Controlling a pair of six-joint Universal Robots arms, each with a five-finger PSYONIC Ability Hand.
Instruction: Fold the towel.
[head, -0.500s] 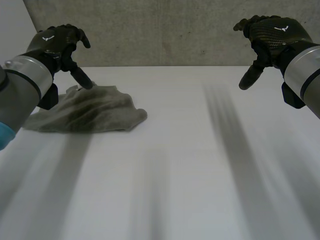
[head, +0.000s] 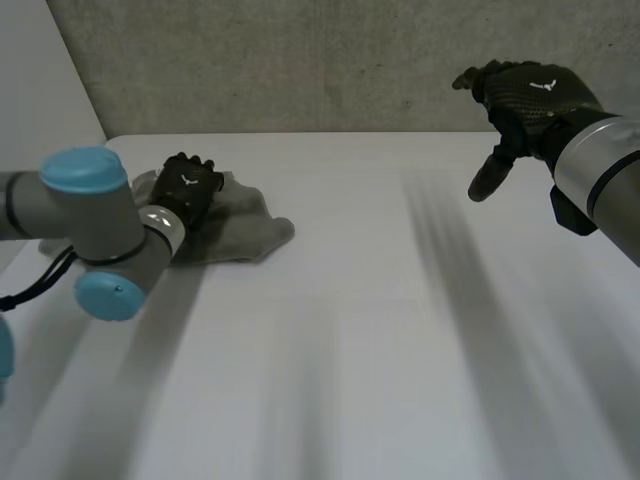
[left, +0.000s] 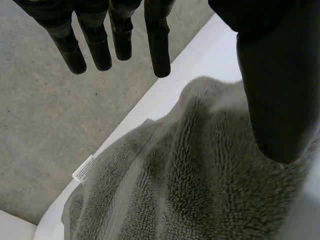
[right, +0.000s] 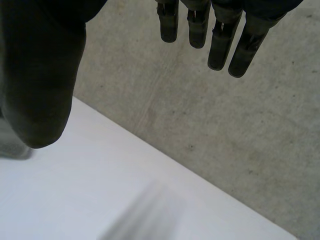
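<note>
Rough grey concrete wall (head: 330, 60) backs a white bench (head: 380, 330). The grey terry towel (head: 240, 228) lies crumpled in a loose heap at the bench's far left corner, close to the wall edge. The left hand (head: 188, 190) is over the heap's middle, its fingers (left: 157, 40) straight and spread apart from the thumb, closed on nothing; whether they touch the pile I cannot tell.

In the left wrist view a small white label (left: 83, 170) is sewn to the towel's hem at the lower left, and no writing on it can be read. The left arm (head: 90, 215), with its light-blue caps, crosses in front of the towel's near side.

The right hand (head: 530, 95) hangs above the far right of the bench, well apart from the towel, with its fingers relaxed and its thumb apart, holding nothing. Each hand bears a small white emblem on its back, too small to read.
</note>
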